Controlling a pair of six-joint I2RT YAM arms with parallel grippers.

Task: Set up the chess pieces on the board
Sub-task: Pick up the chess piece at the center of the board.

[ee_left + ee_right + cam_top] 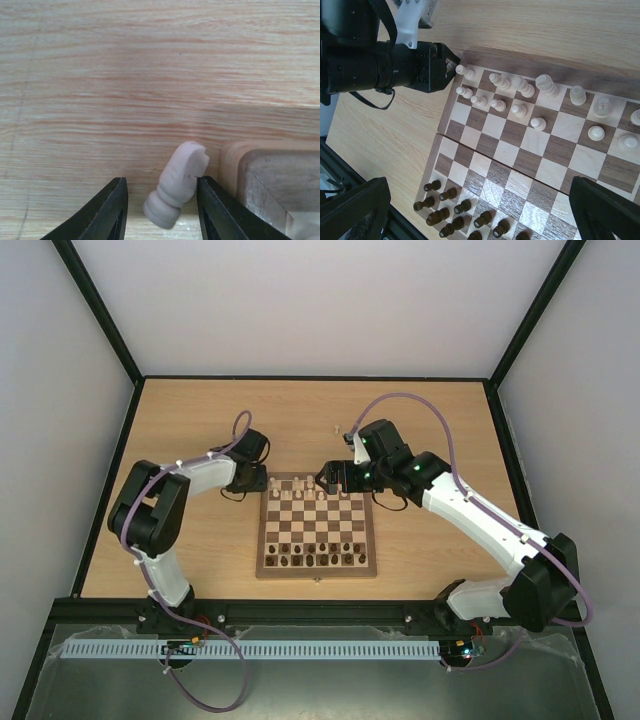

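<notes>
A cream knight [180,182] leans tilted on the tabletop just off the board's [235,165] far left corner. My left gripper [162,181] is open around it. The right finger [215,205] touches the knight's head, and the left finger [107,210] stands a little apart from its base. Cream chess pieces [310,490] fill much of the board's [263,540] two far rows. My right gripper [335,478] hovers open over the board's [445,145] middle with nothing between its fingers. Its wrist view shows the cream pieces [520,87] and the left gripper [440,65] at the corner.
Dark brown chessmen [320,558] stand in the board's two near rows, also in the right wrist view as dark chessmen [450,210]. One small cream piece [338,428] lies on the table beyond the board. Dark frame posts border the table.
</notes>
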